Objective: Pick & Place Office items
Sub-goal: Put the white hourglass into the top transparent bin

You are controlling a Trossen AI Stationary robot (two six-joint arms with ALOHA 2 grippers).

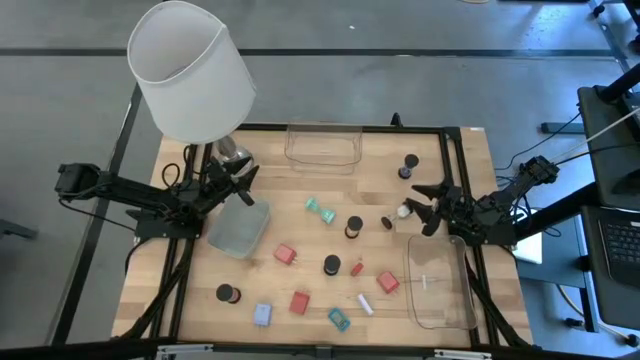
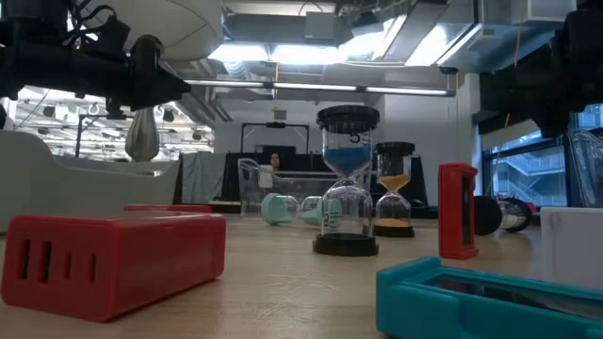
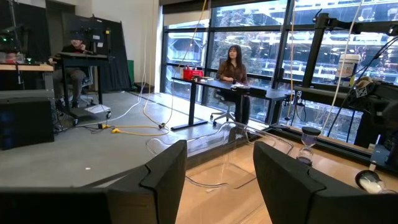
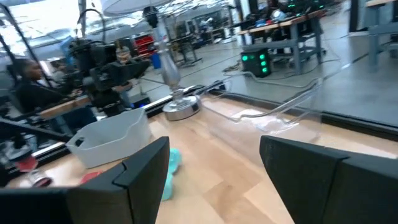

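A: High view first, biggest things down. What fills the table (image 1: 440, 150)?

B: The lamp (image 1: 190, 70) stands at about ten o'clock. Three trays: a clear one at twelve (image 1: 322, 145), a grey one tilted at about nine by the left arm (image 1: 238, 228), a clear one at four under the right arm (image 1: 440, 285).

A: And the office items?

B: Scattered across the middle and toward six o'clock: dark sand timers (image 1: 353, 228), red blocks (image 1: 284, 255), a pale-blue clip (image 1: 263, 314), a teal clip (image 1: 339, 319), a small white stick (image 1: 365, 304).

A: The grippers?

B: The left gripper (image 1: 240, 178) hangs at nine o'clock, above the tilted tray's far edge. Its wrist view shows the fingers (image 3: 168, 180) spread wide with nothing between them. The right gripper (image 1: 428, 208) sits at three o'clock, also spread wide and empty, as its fingers (image 4: 146, 165) show in its own wrist view.

A: Which piece is closest to a gripper?

B: A white-topped timer (image 1: 403, 211) lies just beside the right gripper's tips, at about nine o'clock from them, with its dark end pointing away from them. Its long axis runs diagonally, seen from above. The right arm is clearly nearer, and I judge it the likely one to reach, with its tray right behind it.
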